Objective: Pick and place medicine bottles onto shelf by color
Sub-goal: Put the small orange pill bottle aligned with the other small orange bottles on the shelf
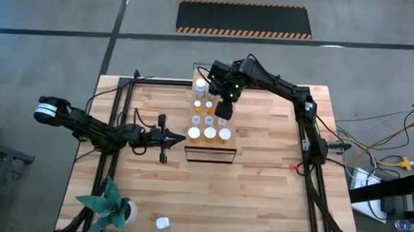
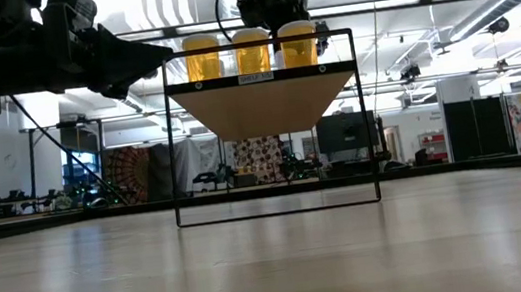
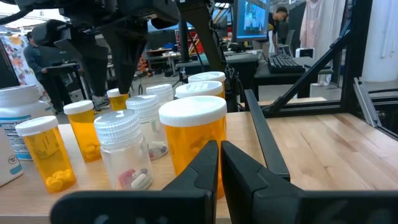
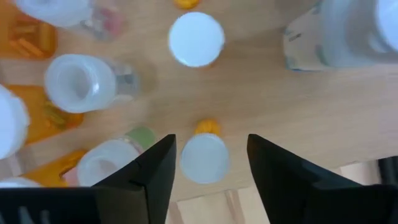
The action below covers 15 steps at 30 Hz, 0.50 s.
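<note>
**benchguy:** Jaws on the right gripper (image 4: 208, 165) were part open, and a small orange bottle with a white cap (image 4: 204, 155) sat right between the two fingers, not touched by either as far as I could tell. From overhead that gripper (image 1: 223, 111) was hanging over the shelf (image 1: 228, 154), above the middle rows of bottles.

**tinkerer_42:** So was it picking or letting go?

**benchguy:** My guess was picking. The bottle stood upright on the pale board with daylight on both sides. Couldn't rule out a release just finished, though.

**tinkerer_42:** What else was up there?

**benchguy:** Three big orange bottles (image 2: 251, 50) lined up along the near edge in the low view, smaller ones behind. Around the jaws: another white-capped small orange bottle (image 4: 196, 38), a clear bottle (image 4: 81, 84) to one side, and a big white bottle (image 4: 348, 31) off in a corner. Pretty crowded.

**tinkerer_42:** And the other arm?

**benchguy:** Left gripper (image 1: 165, 136) was parked just beside the shelf's end, fingers pressed together, holding nothing. Its camera stared past a fat orange bottle (image 3: 193, 140) and a clear one with pills (image 3: 124, 155).

**tinkerer_42:** Anything left on the table?

**benchguy:** One white-capped bottle (image 1: 162, 222) well apart from the shelf, near the potted plant (image 1: 110, 207).

**tinkerer_42:** Next move?

**benchguy:** I figured closing on that small bottle, then a straight lift clear of the caps, without clipping the neighbours.
</note>
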{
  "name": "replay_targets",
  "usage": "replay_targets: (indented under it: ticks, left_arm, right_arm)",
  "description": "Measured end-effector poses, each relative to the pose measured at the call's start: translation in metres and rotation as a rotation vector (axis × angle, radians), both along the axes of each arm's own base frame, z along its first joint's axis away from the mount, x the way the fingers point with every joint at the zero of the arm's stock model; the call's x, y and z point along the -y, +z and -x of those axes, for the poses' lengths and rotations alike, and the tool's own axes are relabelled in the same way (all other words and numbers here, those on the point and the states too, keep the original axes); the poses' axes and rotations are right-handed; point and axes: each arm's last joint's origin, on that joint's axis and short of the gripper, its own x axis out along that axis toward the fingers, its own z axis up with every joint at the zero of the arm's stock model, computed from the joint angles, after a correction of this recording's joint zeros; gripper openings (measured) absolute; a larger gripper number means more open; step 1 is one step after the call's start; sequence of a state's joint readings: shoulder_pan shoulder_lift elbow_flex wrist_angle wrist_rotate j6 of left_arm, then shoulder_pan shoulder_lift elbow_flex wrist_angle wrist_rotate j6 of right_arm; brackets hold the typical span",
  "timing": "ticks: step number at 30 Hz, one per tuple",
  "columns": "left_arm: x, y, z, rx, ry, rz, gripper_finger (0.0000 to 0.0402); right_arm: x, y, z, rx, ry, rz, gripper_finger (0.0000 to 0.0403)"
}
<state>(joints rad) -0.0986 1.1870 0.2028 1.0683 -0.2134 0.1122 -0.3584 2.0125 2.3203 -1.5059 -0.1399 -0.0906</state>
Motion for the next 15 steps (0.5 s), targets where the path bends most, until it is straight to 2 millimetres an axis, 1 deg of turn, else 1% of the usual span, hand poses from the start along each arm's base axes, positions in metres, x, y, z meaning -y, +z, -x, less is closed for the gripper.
replay_targets:
  ticks: [3,5,9,12,15]
  left_arm:
    - [0.0,0.0,0.0,0.0,0.0,0.0,0.0002]
    - [0.0,0.0,0.0,0.0,0.0,0.0,0.0002]
    - [0.0,0.0,0.0,-0.003,0.0,0.0,0.0002]
    - [0.0,0.0,0.0,-0.004,0.0,0.0,0.0002]
    - [0.0,0.0,0.0,-0.004,0.0,0.0,0.0002]
  right_arm:
    - [0.001,0.002,0.001,-0.004,-0.008,0.041,0.0199]
    - [-0.001,0.008,0.003,0.008,-0.001,0.063,0.0205]
    - [-0.013,0.032,0.014,0.067,0.033,0.105,0.0205]
    - [-0.024,0.049,0.025,0.09,0.037,0.17,0.0188]
    - [-0.031,0.052,0.029,0.089,0.052,0.183,0.0154]
